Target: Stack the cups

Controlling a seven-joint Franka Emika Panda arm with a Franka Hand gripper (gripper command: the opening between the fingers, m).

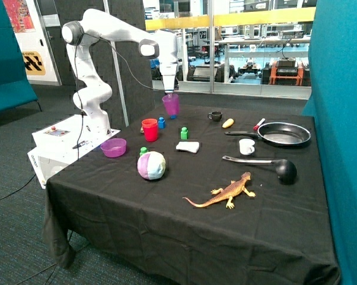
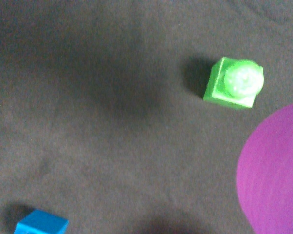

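Note:
My gripper (image 1: 169, 94) is shut on the rim of the translucent purple cup (image 1: 171, 105) and holds it upright in the air above the back of the table. In the wrist view the cup (image 2: 275, 170) fills the edge of the picture, over the black cloth. The red cup (image 1: 149, 129) stands upright on the table, below the held cup and nearer the robot's base. No magenta-pink cup shows separately.
A blue block (image 1: 161, 123) (image 2: 42, 225) and a green block (image 1: 184, 133) (image 2: 234, 83) stand near the red cup. Also on the table are a purple bowl (image 1: 114, 147), pastel ball (image 1: 151, 165), white pad (image 1: 188, 146), black mug (image 1: 215, 116), white mug (image 1: 246, 146), pan (image 1: 283, 134), ladle (image 1: 273, 163) and toy lizard (image 1: 223, 193).

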